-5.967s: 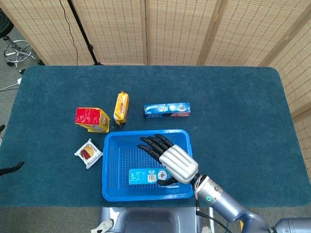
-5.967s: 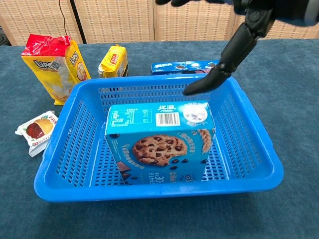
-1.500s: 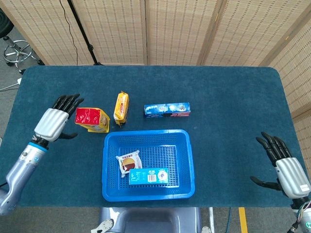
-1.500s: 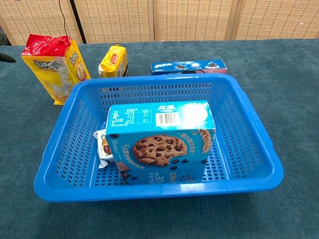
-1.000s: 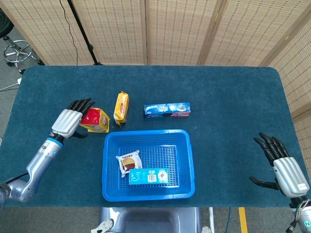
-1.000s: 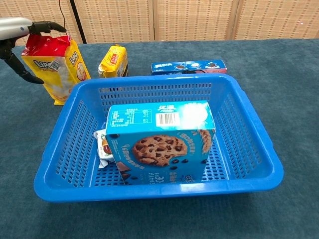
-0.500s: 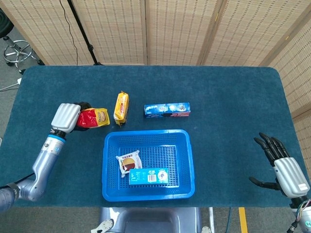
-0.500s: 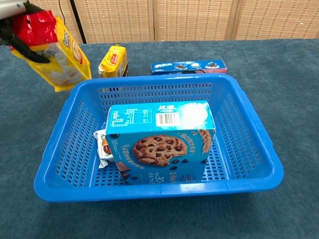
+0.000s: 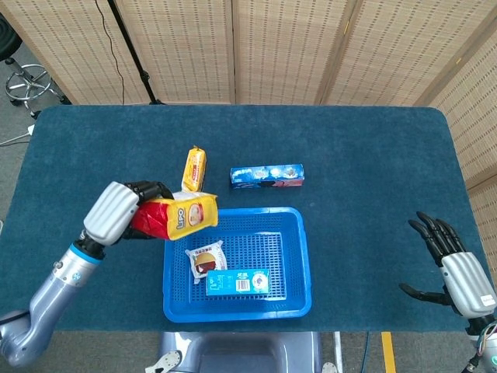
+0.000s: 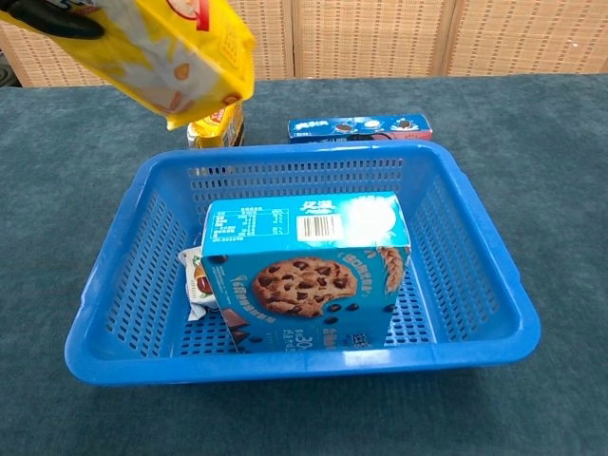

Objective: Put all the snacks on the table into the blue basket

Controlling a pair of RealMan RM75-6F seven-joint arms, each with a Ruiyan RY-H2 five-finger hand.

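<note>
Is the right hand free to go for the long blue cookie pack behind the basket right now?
Probably yes. The right hand is open and holds nothing, and the table between it and the cookie pack is bare. It sits far off at the table's near right corner, so it would be a long reach.

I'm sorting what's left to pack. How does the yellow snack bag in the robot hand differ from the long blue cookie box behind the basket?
The yellow and red snack bag is held in the air by the left robot hand, at the blue basket's far left corner; the long blue cookie box lies flat on the table. The bag is soft and crinkled; the box is rigid and slim. Neither is in the basket yet.
</note>
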